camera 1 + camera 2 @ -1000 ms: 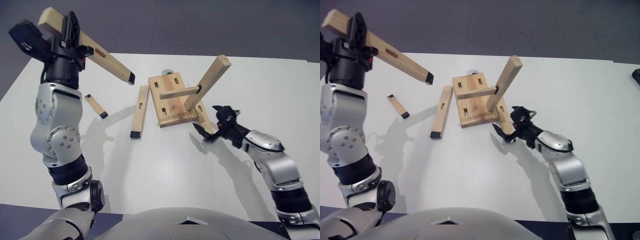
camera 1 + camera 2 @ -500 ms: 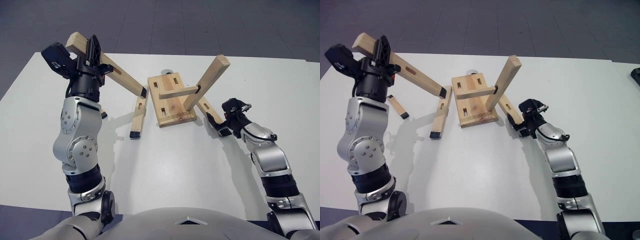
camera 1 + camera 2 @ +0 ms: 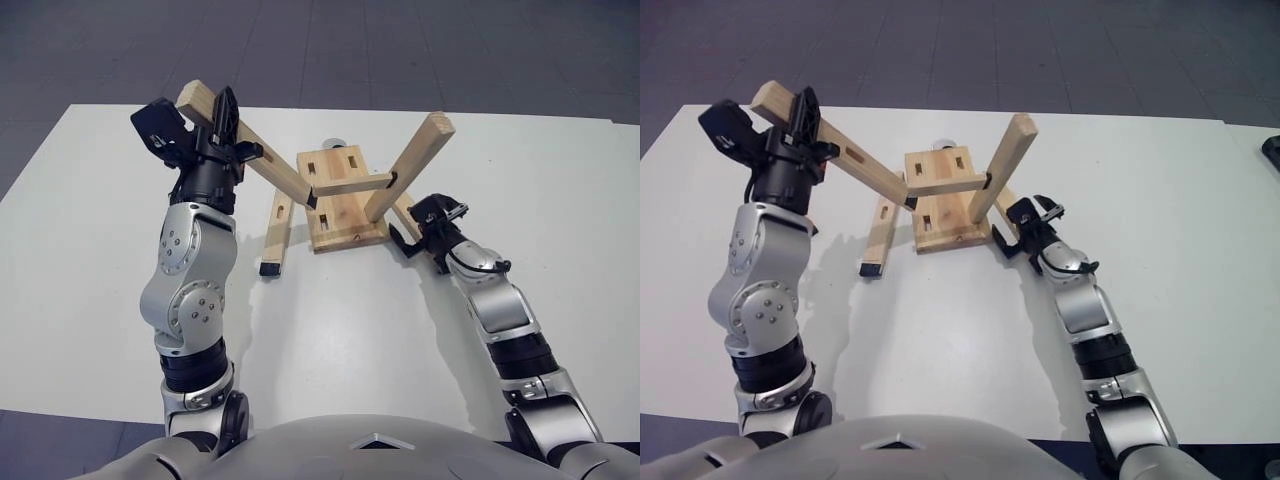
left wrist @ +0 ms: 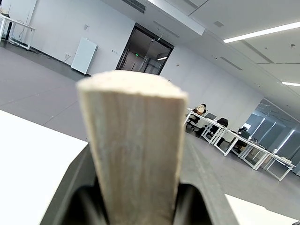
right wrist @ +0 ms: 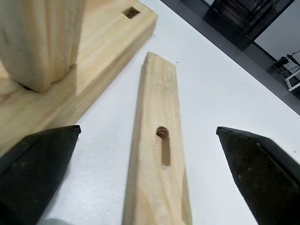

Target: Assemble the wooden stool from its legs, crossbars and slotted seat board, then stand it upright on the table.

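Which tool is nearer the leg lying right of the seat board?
Right. Right tool straddles that leg, open; left tool holds another leg over the seat board's opposite side.

You are holding your left arm upright at far left, left gripper (image 3: pixel 225 118) clamping a leg (image 3: pixel 272 166); your right arm is lying outstretched low at right, right gripper (image 3: pixel 420 222) gaping open.

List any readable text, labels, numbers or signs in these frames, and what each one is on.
None readable.
Seat board, held leg, loose leg: bare wood, no print.
Green lit sign in the room behind, left wrist view: too small to read.
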{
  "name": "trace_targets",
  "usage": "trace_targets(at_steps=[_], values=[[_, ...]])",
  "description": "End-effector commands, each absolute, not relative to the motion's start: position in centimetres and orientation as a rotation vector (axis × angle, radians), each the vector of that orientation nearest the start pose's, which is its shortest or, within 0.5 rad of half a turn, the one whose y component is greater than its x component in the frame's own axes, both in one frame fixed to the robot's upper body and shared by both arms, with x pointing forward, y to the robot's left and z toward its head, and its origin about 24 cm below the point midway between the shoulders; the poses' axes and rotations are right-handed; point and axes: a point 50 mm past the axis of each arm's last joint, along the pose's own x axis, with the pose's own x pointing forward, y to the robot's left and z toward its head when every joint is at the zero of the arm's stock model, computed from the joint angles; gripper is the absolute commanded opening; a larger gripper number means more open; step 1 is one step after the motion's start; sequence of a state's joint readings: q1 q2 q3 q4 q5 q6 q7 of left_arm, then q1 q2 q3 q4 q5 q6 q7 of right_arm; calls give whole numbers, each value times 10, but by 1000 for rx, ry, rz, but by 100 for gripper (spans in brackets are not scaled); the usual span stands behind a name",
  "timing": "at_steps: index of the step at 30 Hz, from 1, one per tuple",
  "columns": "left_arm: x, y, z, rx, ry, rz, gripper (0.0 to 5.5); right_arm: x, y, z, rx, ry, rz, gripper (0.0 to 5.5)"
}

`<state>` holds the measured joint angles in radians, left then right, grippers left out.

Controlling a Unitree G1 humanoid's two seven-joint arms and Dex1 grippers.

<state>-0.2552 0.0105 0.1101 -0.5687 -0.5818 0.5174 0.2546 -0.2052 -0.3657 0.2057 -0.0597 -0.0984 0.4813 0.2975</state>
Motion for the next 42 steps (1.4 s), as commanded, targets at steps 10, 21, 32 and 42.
trace_targets(at_steps=[10, 21, 32, 42], values=[[258, 140, 156, -495, -146, 35, 103, 278, -151, 57, -456, 331, 434, 540], [269, 138, 159, -502, -184, 61, 103, 279, -146, 55, -452, 336, 457, 540], [274, 133, 154, -542, -176, 71, 103, 280, -144, 54, -449, 343, 467, 540], [272, 126, 124, -465, -42, 38, 103, 281, -145, 53, -442, 351, 451, 540]])
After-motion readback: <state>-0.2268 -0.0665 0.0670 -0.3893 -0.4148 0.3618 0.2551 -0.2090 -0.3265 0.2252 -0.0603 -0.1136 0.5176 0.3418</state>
